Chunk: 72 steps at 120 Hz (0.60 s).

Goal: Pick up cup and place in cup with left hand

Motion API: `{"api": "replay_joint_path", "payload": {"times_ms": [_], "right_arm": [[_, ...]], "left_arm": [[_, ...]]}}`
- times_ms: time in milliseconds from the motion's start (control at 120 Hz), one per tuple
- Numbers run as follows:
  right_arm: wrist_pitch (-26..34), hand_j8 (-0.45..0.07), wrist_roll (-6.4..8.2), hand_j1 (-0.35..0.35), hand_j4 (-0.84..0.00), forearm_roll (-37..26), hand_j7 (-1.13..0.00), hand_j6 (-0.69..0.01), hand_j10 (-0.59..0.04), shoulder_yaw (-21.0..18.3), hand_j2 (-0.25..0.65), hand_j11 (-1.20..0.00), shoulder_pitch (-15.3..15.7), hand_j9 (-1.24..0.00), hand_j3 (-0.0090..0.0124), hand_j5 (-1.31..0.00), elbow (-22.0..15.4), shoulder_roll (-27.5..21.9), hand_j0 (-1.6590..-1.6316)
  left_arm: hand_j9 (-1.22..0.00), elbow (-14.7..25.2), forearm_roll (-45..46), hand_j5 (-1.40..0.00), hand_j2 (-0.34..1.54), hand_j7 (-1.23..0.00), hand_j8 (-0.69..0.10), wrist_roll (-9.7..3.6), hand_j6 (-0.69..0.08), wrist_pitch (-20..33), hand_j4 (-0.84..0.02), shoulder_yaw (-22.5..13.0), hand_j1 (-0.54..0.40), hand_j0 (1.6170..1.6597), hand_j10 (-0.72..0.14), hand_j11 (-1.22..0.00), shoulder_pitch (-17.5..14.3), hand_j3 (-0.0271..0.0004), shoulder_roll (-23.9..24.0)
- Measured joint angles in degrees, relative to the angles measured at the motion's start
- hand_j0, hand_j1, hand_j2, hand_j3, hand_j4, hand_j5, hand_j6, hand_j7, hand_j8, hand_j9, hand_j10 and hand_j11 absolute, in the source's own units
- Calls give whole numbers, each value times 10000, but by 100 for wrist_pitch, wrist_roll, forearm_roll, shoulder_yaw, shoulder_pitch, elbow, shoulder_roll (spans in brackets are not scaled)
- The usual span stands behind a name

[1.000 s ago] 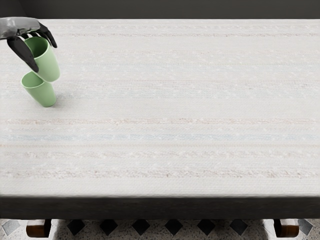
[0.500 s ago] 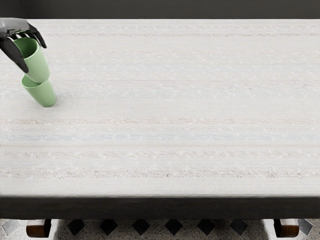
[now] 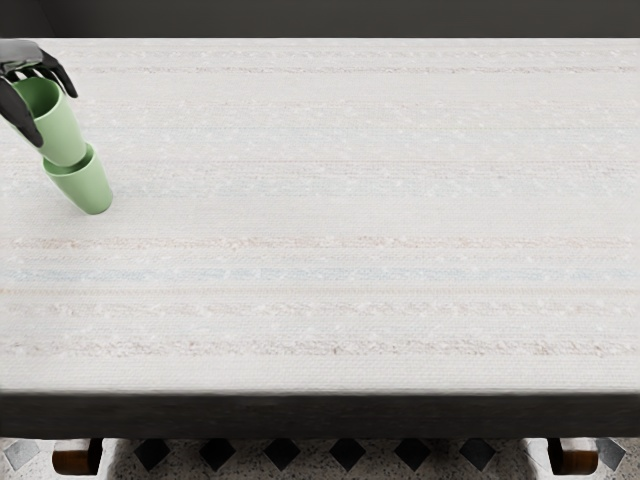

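Left hand (image 3: 24, 58) clamped cup 1 (image 3: 62, 136) at mouth of cup 2 (image 3: 86, 190); pick-up looked done; full nesting and release remained.

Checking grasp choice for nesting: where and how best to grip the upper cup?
I'd grip the upper cup high on its outer wall, just below the rim, coming from the picture's left, as the left hand does. It narrows toward its base, which points down at the lower cup's mouth, so that end should stay free.
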State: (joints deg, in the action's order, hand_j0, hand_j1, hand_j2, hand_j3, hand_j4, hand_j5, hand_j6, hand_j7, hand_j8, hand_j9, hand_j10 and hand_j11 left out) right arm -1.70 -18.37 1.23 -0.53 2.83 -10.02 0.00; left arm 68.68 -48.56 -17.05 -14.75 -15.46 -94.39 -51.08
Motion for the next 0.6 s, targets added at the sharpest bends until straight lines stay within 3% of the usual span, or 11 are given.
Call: {"api": "replay_joint_path", "payload": {"times_ms": [233, 458, 600], "right_arm": [[1, -1, 0, -3491, -1, 0, 0, -2, -1, 0, 0, 0, 1, 0, 0, 0, -1, 0, -16581], [1, -1, 0, -3491, -1, 0, 0, -2, -1, 0, 0, 0, 1, 0, 0, 0, 0, 0, -16581], [0, -2, 0, -3491, -1, 0, 0, -2, -1, 0, 0, 0, 1, 0, 0, 0, 0, 0, -16581]], "left_arm": [[-5731, -186, 23, -5973, 2565, -5823, -2334, 39, -2825, 12, -3975, -6, -2295, 16561, -3247, -5730, 107, 0, 45], [-5410, -384, 39, -5584, 1459, -5530, -2991, 61, -3483, 19, -3915, -4, -1248, 16563, -3999, -5456, 196, 0, 119], [-5341, -445, 55, -5453, 1092, -5429, -3133, 81, -3711, 22, -3928, 6, -1031, 16567, -4032, -5362, 185, 0, 176]]}}
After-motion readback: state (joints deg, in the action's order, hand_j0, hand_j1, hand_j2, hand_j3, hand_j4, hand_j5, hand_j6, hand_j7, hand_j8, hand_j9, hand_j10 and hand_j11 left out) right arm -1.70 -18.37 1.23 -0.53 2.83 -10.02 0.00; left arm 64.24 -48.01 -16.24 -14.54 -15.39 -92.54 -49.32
